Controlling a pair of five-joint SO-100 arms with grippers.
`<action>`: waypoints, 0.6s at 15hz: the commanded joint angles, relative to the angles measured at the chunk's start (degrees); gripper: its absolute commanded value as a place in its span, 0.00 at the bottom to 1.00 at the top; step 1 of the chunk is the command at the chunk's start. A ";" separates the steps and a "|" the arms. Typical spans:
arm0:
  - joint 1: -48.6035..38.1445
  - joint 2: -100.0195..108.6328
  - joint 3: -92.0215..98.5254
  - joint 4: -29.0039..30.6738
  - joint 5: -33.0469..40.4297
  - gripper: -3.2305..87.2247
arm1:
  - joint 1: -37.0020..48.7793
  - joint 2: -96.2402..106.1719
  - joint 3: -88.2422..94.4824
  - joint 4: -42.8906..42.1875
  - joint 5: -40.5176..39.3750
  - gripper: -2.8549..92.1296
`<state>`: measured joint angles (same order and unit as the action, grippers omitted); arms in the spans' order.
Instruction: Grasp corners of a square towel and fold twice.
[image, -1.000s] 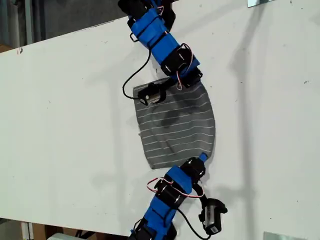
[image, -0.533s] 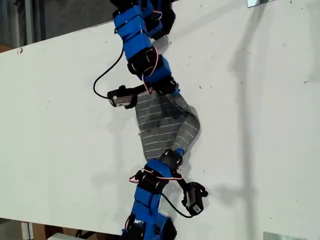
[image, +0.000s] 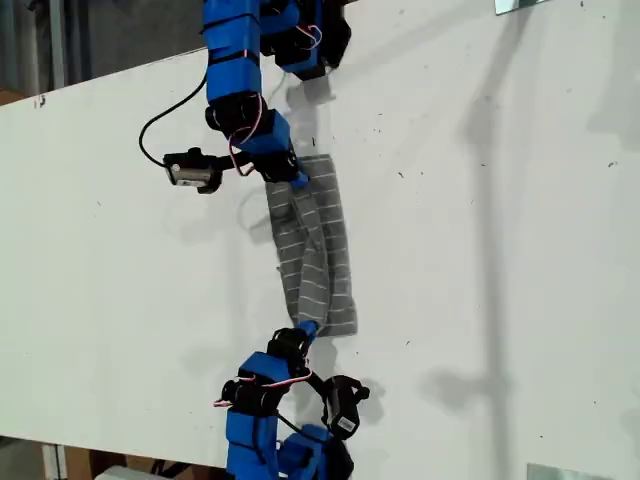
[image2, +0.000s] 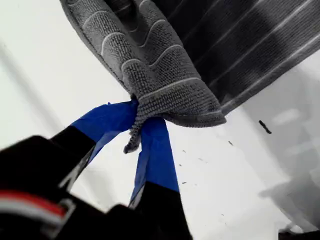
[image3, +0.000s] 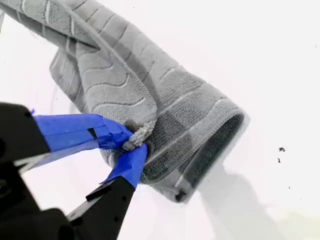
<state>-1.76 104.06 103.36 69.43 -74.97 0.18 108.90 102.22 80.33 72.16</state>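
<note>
1. No text, label, brand, number or sign can be read in any of the three views.
2. The towel (image: 315, 250) carries only thin white stripes, no lettering.
3. The white table (image: 500, 250) shows small dark specks, not writing.

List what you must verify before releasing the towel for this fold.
1. My first pincer is shut on a corner of the towel: ok.
2. My second pincer is shut on another corner: ok.
3. The towel is doubled over into a narrow band on the table: ok.
4. The carried edge lines up with the edge beneath it: cannot tell.
5. The band lies flat: not ok. The exterior view shows a raised ridge along it, and the second wrist view shows an open loop at the fold.
</note>
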 joint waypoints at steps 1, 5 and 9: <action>-3.25 5.63 6.06 -4.04 -0.88 0.03 | 6.86 6.06 6.15 -6.06 -2.46 0.03; -11.34 11.43 16.70 -9.14 1.67 0.03 | 15.73 3.16 9.76 -10.37 -7.91 0.03; -11.78 11.07 19.42 -10.99 1.76 0.03 | 16.26 -3.08 9.76 -11.69 -9.23 0.03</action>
<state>-14.77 113.47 123.66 58.54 -72.86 17.67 105.47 112.41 68.82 63.28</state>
